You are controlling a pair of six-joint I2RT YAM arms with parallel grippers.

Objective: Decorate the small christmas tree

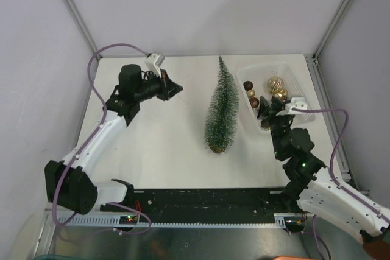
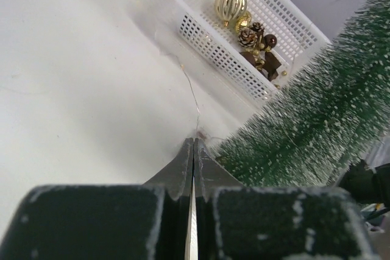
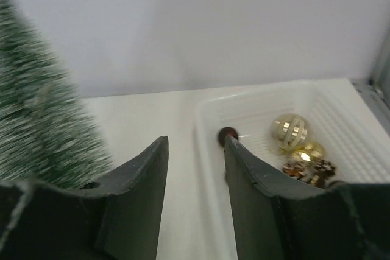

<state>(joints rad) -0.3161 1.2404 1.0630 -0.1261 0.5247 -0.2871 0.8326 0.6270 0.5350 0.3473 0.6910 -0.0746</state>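
Decorating has hardly begun: the small christmas tree (image 1: 220, 108) stands mid-table (image 1: 164, 144) with no baubles on it. The baubles (image 1: 275, 84) lie in the white basket (image 2: 207, 31) just right of the tree. The left gripper (image 2: 194, 141) has its fingers shut, with a thin wire (image 2: 194, 98) ending at their tips. The right gripper (image 3: 195, 141) has its fingers half open and empty at the basket's near end.

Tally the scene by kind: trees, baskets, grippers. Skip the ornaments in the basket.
small christmas tree: 1
white basket: 1
gripper: 2 (left gripper, right gripper)
Total: 4
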